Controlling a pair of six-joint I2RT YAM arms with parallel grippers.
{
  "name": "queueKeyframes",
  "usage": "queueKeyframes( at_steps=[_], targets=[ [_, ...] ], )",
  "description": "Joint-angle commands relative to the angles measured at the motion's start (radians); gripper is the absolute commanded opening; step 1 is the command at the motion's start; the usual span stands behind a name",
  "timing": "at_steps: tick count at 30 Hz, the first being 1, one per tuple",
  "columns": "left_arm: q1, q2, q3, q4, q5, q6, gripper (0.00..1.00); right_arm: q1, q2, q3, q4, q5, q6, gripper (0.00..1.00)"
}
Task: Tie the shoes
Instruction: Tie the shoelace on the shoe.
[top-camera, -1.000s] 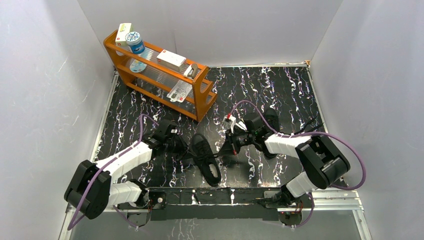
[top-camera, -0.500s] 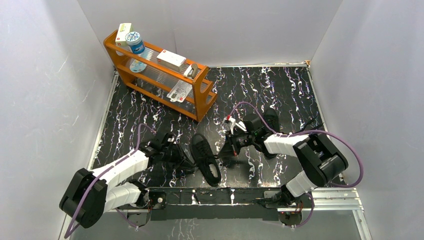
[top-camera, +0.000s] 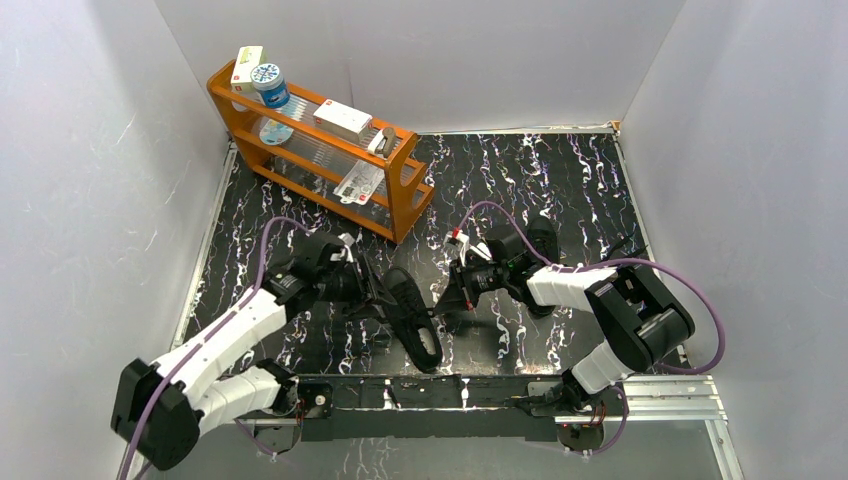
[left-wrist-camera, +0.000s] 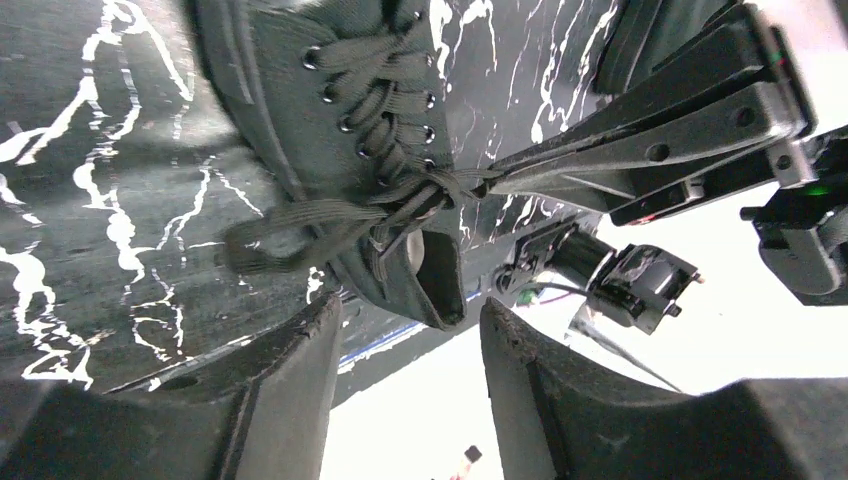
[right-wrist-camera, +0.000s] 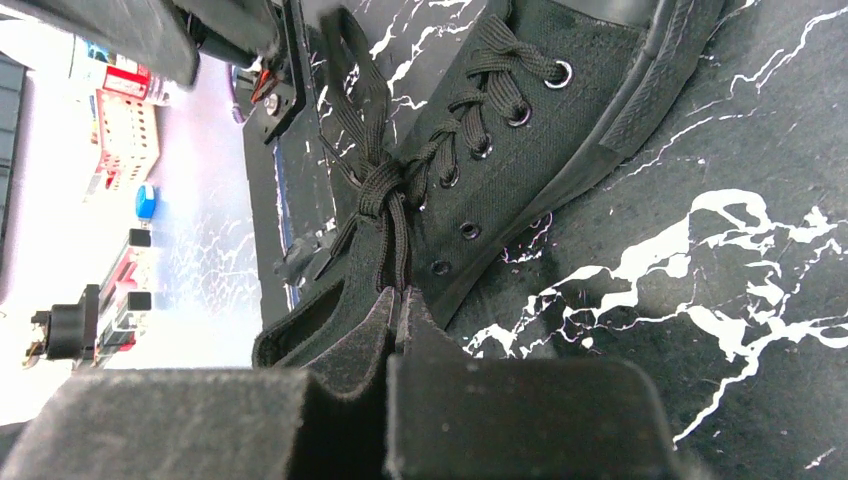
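One black shoe (top-camera: 412, 318) lies mid-table between the arms, toe toward the back. Its laces are drawn into a knot (left-wrist-camera: 440, 185) over the tongue, and a flat lace loop (left-wrist-camera: 290, 225) lies loose beside it. My left gripper (top-camera: 372, 293) hangs open just left of the shoe, and nothing sits between its fingers (left-wrist-camera: 300, 390). My right gripper (right-wrist-camera: 400, 295) is shut on a lace strand that runs taut from the knot (right-wrist-camera: 380, 190) to its tips. A dark shape behind the right arm looks like the other shoe (top-camera: 545, 238), mostly hidden.
An orange rack (top-camera: 320, 150) holding boxes and a bottle stands at the back left. White walls close in three sides of the black marbled table (top-camera: 560, 180). A metal rail (top-camera: 450, 390) runs along the near edge.
My left gripper has opened and let go of the lace loop, which now lies slack, and it has risen a little. The right gripper has stayed shut on its lace.
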Motion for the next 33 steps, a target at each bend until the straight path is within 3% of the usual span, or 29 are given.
queueKeyframes(
  at_steps=[1,3,4,6,9,12,23,27,33],
  targets=[
    [-0.072,0.107,0.094,0.005,0.046,0.074,0.52,0.001,0.002,0.04,0.042,-0.035,-0.008,0.0],
    [-0.091,0.129,0.127,-0.024,0.002,0.083,0.51,0.0,-0.005,0.04,0.039,-0.031,-0.009,0.0],
    [-0.093,0.132,0.163,-0.095,-0.059,0.068,0.46,0.001,-0.005,0.04,0.038,-0.032,-0.009,0.0],
    [-0.113,0.098,0.194,-0.21,-0.223,0.004,0.46,0.001,-0.007,0.042,0.03,-0.031,-0.014,0.0],
    [-0.115,0.027,0.059,0.033,-0.121,-0.03,0.51,0.0,-0.01,0.038,0.036,-0.028,-0.011,0.0],
    [-0.116,0.102,-0.006,0.163,0.016,-0.082,0.5,0.001,-0.001,0.041,0.038,-0.038,-0.01,0.0],
    [-0.123,0.256,-0.019,0.248,0.095,-0.043,0.47,0.005,0.014,0.06,0.047,-0.042,-0.001,0.0],
    [-0.126,0.241,-0.031,0.274,0.081,-0.038,0.35,0.008,0.016,0.066,0.047,-0.045,0.0,0.0],
    [-0.125,0.247,-0.034,0.257,0.085,-0.037,0.34,0.01,0.017,0.064,0.048,-0.044,0.002,0.0]
  ],
)
